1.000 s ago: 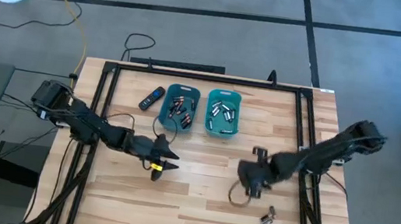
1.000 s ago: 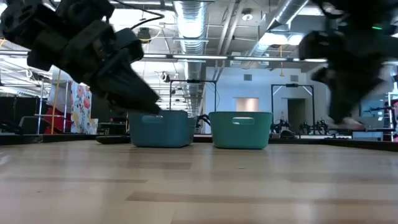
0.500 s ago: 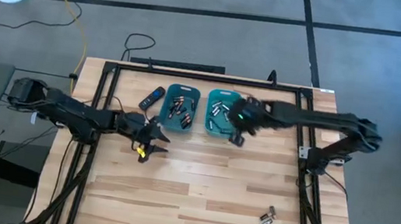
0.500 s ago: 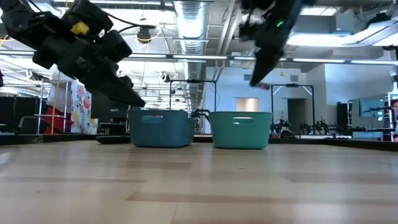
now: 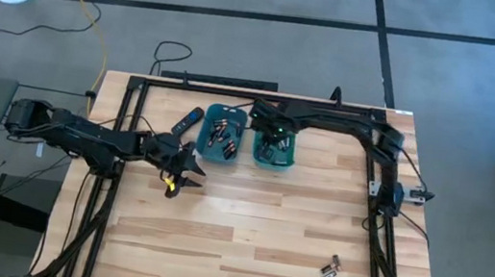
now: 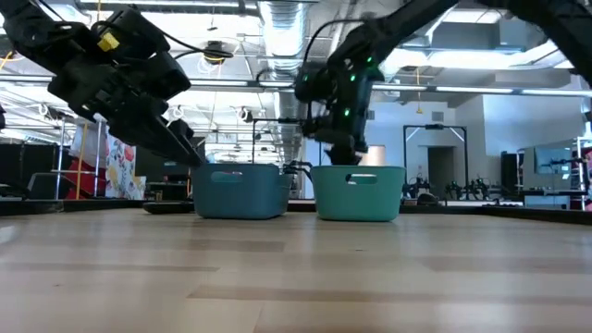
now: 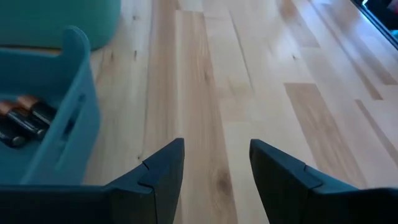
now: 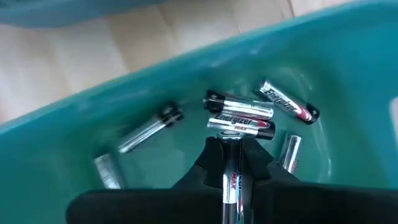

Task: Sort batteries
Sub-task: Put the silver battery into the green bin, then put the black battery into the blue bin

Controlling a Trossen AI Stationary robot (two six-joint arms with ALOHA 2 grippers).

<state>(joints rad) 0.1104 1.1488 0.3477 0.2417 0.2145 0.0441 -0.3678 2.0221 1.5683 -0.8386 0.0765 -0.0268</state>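
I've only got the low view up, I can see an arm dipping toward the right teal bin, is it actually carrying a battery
Observer: Yes. In its wrist view the right gripper is shut on a silvery battery, above the right bin.
Operator: What's already in that bin?
Observer: Several silvery cells lie loose on its floor.
Operator: And the left bin?
Observer: The left bin holds dark cells with copper ends.
Operator: Is the left arm holding anything?
Observer: No. The left gripper is open and empty, over bare table beside the left bin.
Operator: Anything left to sort?
Observer: A few loose cells lie at the table's near right.
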